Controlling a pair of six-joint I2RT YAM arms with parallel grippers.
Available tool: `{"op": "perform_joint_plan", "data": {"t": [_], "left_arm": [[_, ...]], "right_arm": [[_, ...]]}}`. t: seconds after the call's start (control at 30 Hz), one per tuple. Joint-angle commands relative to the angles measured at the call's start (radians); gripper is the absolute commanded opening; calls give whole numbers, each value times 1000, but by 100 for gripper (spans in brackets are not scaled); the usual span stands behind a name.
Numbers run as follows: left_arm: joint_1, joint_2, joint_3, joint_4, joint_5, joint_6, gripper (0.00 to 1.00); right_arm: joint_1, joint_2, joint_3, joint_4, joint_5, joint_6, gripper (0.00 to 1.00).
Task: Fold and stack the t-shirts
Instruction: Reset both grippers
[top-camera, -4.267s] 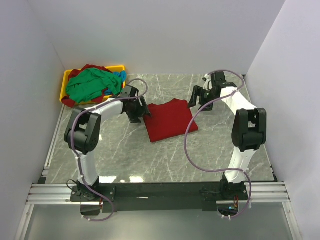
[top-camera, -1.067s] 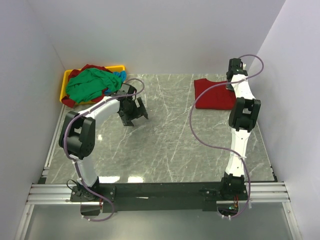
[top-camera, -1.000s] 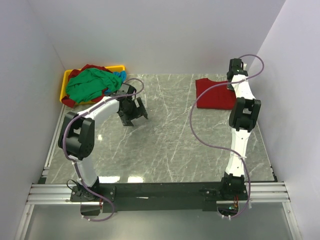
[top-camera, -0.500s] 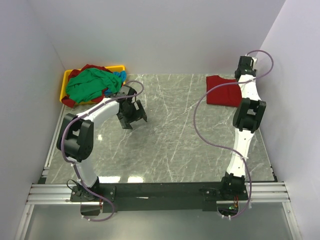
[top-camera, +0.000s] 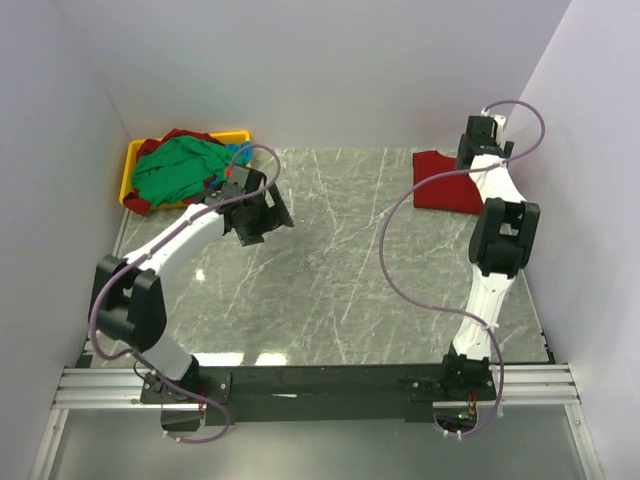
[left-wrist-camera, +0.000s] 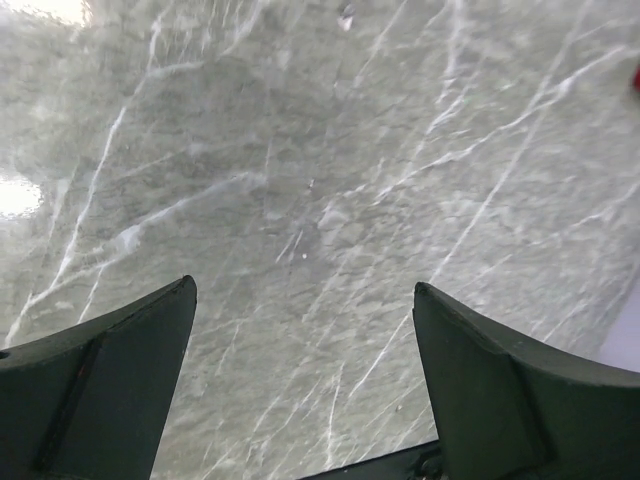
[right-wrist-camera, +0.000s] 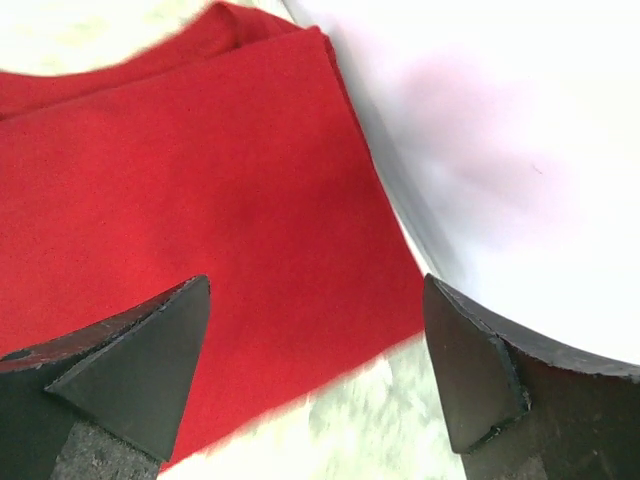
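Note:
A folded deep red t-shirt (top-camera: 444, 193) lies flat at the far right of the table, against the right wall. It fills the upper left of the right wrist view (right-wrist-camera: 200, 170). My right gripper (top-camera: 470, 158) hovers over its far edge, open and empty (right-wrist-camera: 316, 282). More t-shirts are heaped in the yellow tray: a green one (top-camera: 180, 168) on top, with blue (top-camera: 240, 150) and red (top-camera: 185, 135) cloth showing beneath. My left gripper (top-camera: 268, 215) is open and empty over bare marble (left-wrist-camera: 302, 288), just right of the tray.
The yellow tray (top-camera: 133, 160) stands in the far left corner. White walls close in the table on the left, back and right; the right wall (right-wrist-camera: 500, 150) is right beside my right gripper. The marble top (top-camera: 340, 270) spreads between the arms.
The red shirt went from the table's middle to the far right corner with my right gripper, which now stands open over it. My left arm has swung a little toward the tray.

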Motion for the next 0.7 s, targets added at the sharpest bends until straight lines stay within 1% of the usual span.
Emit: {"op": "perform_joint_plan", "data": {"t": [0.0, 0.07, 0.13, 0.17, 0.23, 0.3, 0.33, 0.4, 0.53, 0.57, 0.6, 0.67], "left_arm": [[-6, -105, -54, 77, -51, -11, 96], [-6, -137, -90, 111, -51, -11, 96], [-6, -187, -115, 132, -92, -10, 96], [-6, -206, -139, 144, -109, -10, 96], [-6, -257, -164, 175, -128, -1, 96], [-6, -310, -204, 200, -160, 9, 96], [-6, -330, -218, 206, -166, 10, 96], [-6, -384, -258, 223, -196, 18, 96], [-6, -462, -314, 237, -241, 15, 96], [-6, -488, -331, 237, -247, 15, 96], [-6, -500, -339, 235, -255, 10, 96], [-6, -531, -354, 234, -275, 13, 97]], "right_arm": [[38, -217, -79, 110, 19, 65, 93], [68, -302, -151, 95, -21, 85, 93], [107, -365, -230, 83, -47, 111, 93], [120, -428, -258, 72, -88, 121, 93], [143, -493, -339, 53, -136, 151, 93], [191, -588, -396, 33, -223, 194, 93], [205, -622, -456, 21, -251, 210, 93], [255, -712, -519, 3, -301, 258, 93], [358, -846, -713, -16, -352, 332, 93], [377, -885, -743, -17, -358, 340, 93], [419, -902, -769, -17, -365, 346, 93], [453, -933, -821, -33, -378, 354, 93]]}}
